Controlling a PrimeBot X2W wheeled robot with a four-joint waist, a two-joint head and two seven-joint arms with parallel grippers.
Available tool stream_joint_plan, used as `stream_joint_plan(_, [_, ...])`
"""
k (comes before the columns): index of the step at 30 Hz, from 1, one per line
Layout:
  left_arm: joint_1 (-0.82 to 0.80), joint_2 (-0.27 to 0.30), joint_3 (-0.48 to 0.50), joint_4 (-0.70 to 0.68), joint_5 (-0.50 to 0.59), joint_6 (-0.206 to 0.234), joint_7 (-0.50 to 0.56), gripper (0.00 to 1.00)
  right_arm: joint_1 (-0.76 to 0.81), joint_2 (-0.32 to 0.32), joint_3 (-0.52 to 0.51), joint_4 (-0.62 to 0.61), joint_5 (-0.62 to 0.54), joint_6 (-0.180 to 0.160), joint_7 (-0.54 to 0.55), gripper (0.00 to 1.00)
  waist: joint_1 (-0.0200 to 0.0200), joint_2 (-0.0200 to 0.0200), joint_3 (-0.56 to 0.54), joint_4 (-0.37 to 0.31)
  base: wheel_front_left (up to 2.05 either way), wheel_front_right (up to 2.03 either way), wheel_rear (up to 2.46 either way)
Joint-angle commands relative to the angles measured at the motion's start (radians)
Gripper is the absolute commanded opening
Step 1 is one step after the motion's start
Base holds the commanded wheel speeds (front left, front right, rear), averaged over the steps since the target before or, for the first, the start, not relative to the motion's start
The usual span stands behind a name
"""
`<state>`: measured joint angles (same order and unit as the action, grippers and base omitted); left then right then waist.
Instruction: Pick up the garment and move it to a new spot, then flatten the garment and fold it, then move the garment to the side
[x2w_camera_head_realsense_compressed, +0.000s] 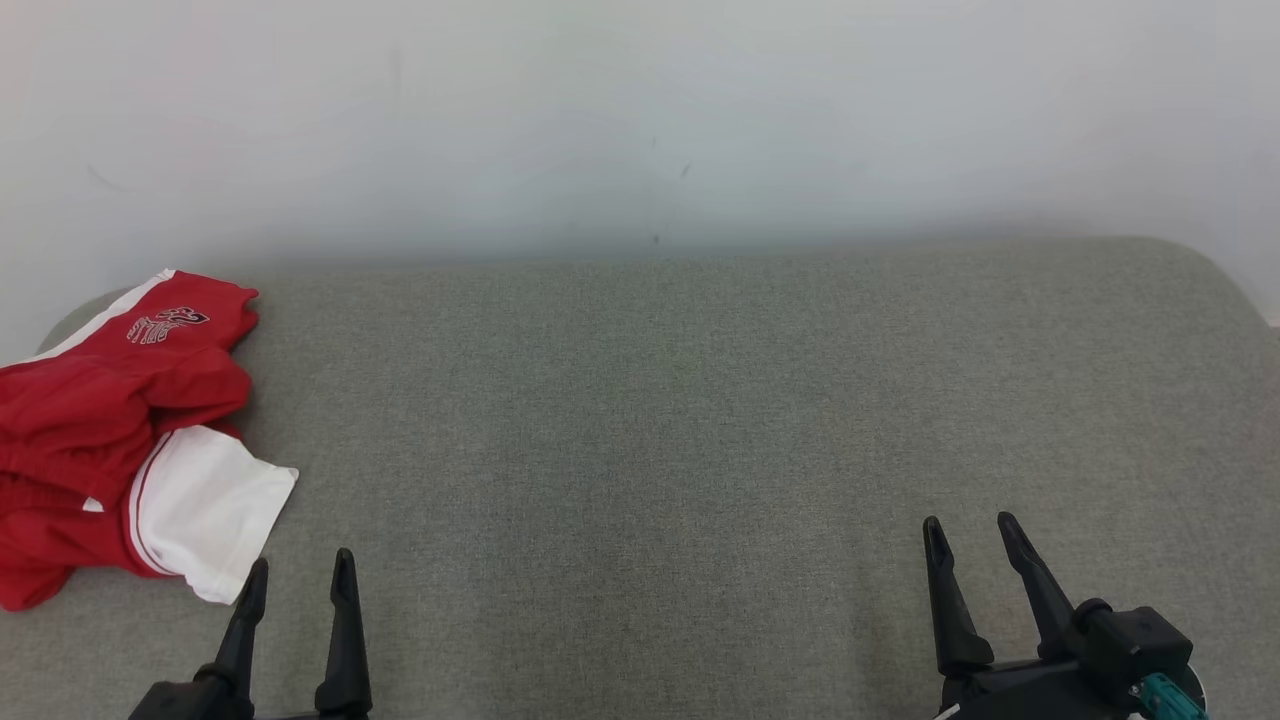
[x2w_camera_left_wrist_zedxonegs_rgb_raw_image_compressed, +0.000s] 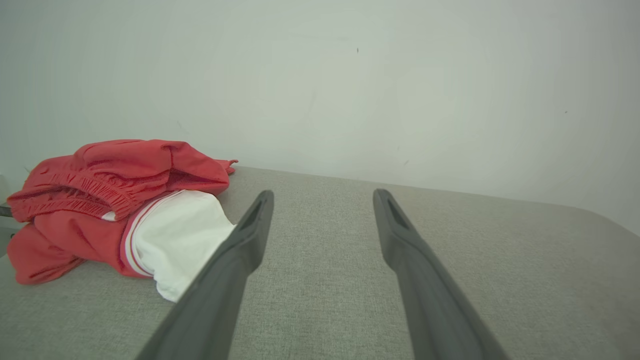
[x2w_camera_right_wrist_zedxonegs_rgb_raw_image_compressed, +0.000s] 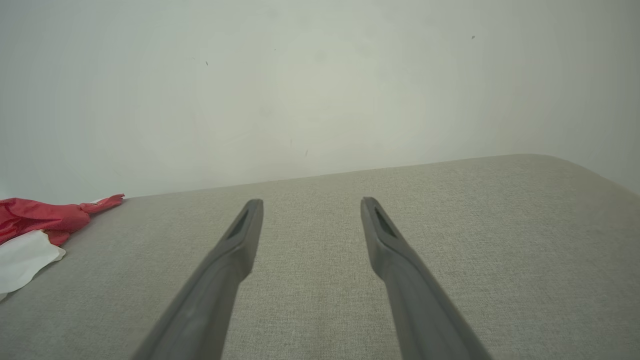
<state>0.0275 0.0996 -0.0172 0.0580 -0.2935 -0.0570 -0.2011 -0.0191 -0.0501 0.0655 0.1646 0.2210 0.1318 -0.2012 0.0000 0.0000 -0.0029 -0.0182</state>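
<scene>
At the far left of the head view you have the garment (x2w_camera_head_realsense_compressed: 110, 420) — red shorts with a white panel and a white side stripe. It is bunched in a loose heap on the grey fabric surface (x2w_camera_head_realsense_compressed: 680, 450) and partly cut off by the frame's left edge. The white panel lies at the heap's lower right, just beside your left gripper (x2w_camera_head_realsense_compressed: 301, 560).

That gripper sits at the lower left of the frame. Its two dark fingers point up the picture and are spread wide, with nothing between them. In the left wrist view the left-hand finger (x2w_camera_left_wrist_zedxonegs_rgb_raw_image_compressed: 240, 240) crosses in front of the white panel's edge. You cannot tell from there whether it touches the cloth.

Across the middle of the frame is bare grey fabric, with a pale wall (x2w_camera_head_realsense_compressed: 640, 120) behind it.

At the lower right, your right gripper (x2w_camera_head_realsense_compressed: 968, 520) has its fingers just as wide and is also empty. They lean slightly toward the frame's left and are well apart from the garment. In the right wrist view they point along the fabric toward the wall — the red and white cloth shows at that frame's far left edge.
</scene>
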Motion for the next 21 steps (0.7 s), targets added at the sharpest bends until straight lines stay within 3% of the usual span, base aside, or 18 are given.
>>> stream_joint_plan(1, [0.009, 0.006, 0.002, -0.011, 0.026, 0.003, -0.009, 1.0, 0.006, 0.0, -0.003, -0.009, -0.027, -0.002, -0.009, 1.0, 0.0, 0.0, 0.0, 0.0, 0.0, 0.0, 0.0])
stream_joint_plan(21, [0.025, 0.011, -0.006, -0.004, 0.175, -0.015, -0.05, 1.0, 0.026, 0.0, -0.017, -0.027, -0.161, -0.002, -0.05, 1.0, 0.0, 0.0, 0.0, -0.001, 0.0, 0.0, 0.0])
